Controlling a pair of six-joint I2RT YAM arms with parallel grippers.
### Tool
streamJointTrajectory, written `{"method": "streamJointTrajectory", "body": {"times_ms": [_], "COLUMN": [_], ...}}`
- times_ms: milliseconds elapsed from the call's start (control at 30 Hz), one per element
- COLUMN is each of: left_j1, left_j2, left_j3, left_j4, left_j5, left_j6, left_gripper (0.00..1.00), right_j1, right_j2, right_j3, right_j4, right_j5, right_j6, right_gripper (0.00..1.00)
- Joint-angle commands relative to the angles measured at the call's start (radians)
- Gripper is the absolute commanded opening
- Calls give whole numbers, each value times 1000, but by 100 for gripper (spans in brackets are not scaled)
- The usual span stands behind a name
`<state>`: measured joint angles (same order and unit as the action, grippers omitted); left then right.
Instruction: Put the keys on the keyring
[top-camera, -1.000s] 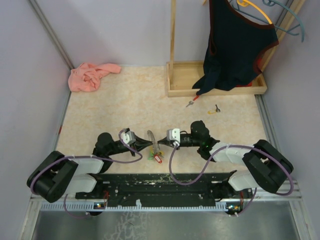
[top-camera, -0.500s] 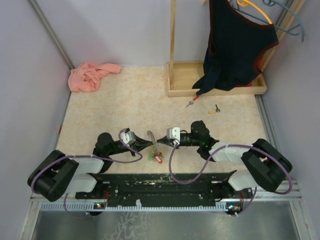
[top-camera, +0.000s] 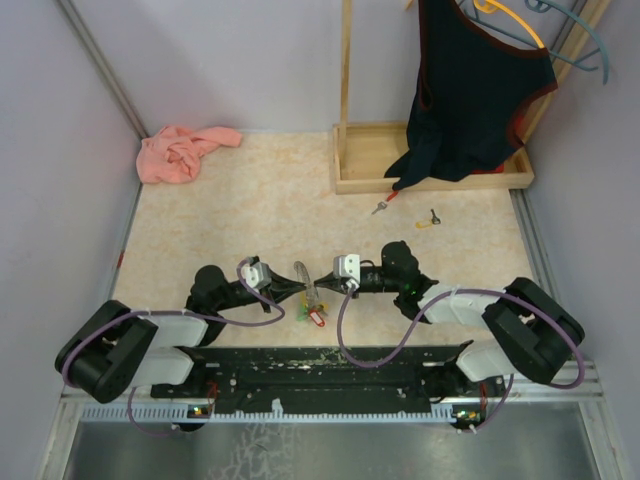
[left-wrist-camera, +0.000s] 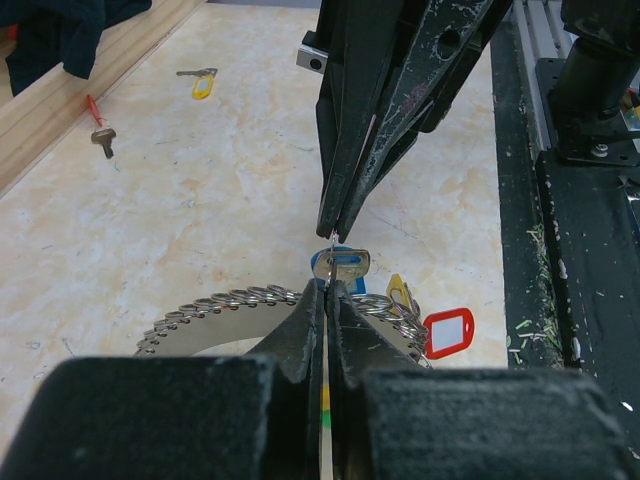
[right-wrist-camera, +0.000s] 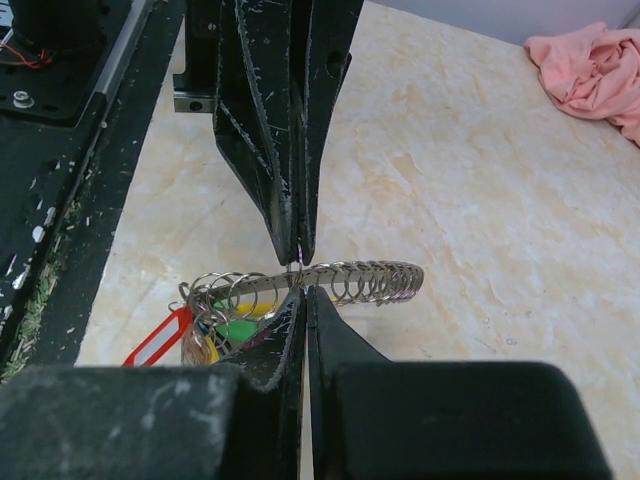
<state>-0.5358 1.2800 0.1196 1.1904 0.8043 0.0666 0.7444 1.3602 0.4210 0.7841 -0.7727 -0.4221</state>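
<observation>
- Step in hand, as judged: threading a key onto keyring (left-wrist-camera: 215, 305), which sits btwn both arms close to their tips, lifted above tabletop (left-wrist-camera: 200, 200).
- Best done w/ L end effector (left-wrist-camera: 326, 292) held steady as anchor and only R end effector (left-wrist-camera: 335, 232) moving, in small slow turns, so ring coil doesn't spring out of the pinch.
- Worth keeping blue-headed key (left-wrist-camera: 341, 268) flat to the ring gap. Any twist likely to jam.
- L end effector: clamped tight, thin metal band of keyring pinched btwn its tips.
- R end effector: closed to a sliver too, tips almost meeting L's. Seems to nip a small ring just above blue-headed key, but exact hold too small to tell.
- Red tag (left-wrist-camera: 448, 332) hanging off the bunch, just beside.
- Two loose keys well apart on far side of tabletop: red key (top-camera: 383, 206) and yellow key (top-camera: 428, 220), near wooden tray (top-camera: 360, 182).
</observation>
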Motion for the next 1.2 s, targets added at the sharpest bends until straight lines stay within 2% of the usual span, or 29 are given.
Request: {"method": "streamJointTrajectory", "body": {"times_ms": [0, 467, 733, 1167], "left_j1": [5, 5, 5, 5], "left_j2": [-2, -2, -26, -29], "left_j3": [19, 19, 8, 13], "left_j4": [67, 74, 52, 42], "left_j5": [7, 8, -21, 3], "left_j6": [-10, -12, 13, 13], "left_gripper": [1, 1, 1, 1], "right_j1": [9, 9, 9, 9], "right_j2": [2, 20, -19, -26], "right_j3": [51, 77, 74, 58], "right_j4": [12, -3, -70, -6], "right_j5": [-31, -48, 15, 17], "right_j6": [16, 56, 51, 96], "right_gripper": [0, 0, 0, 0]}}
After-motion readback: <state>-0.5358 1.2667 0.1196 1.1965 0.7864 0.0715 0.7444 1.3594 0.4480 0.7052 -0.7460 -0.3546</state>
